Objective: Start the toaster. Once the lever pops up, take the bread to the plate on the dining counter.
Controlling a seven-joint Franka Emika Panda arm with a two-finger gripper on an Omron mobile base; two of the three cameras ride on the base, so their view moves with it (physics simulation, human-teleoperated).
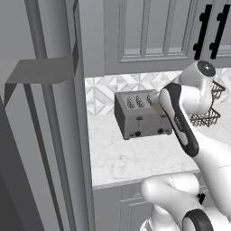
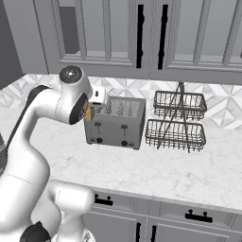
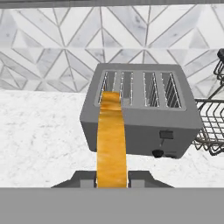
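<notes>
My gripper [image 3: 112,178] is shut on the bread [image 3: 112,140], a golden-crusted slice seen edge-on between the two fingertips. The slice's far end reaches the toaster's left-most slot; whether it is still inside that slot I cannot tell. The grey toaster [image 3: 144,124] stands on the marble counter against the tiled wall. A dark lever [image 3: 166,134] sits on its front above a black knob [image 3: 158,153]. From the base views, the bread [image 2: 89,112] shows under the white hand at the toaster [image 2: 116,125], and the arm crosses in front of the toaster [image 1: 140,115]. The plate and the dining counter are out of view.
A two-tier black wire basket rack [image 2: 179,120] stands just right of the toaster. Grey upper cabinets [image 2: 142,38] with black handles hang overhead. A tall grey panel [image 1: 49,135] walls off the counter's left end. The marble counter [image 2: 165,170] has open surface in front.
</notes>
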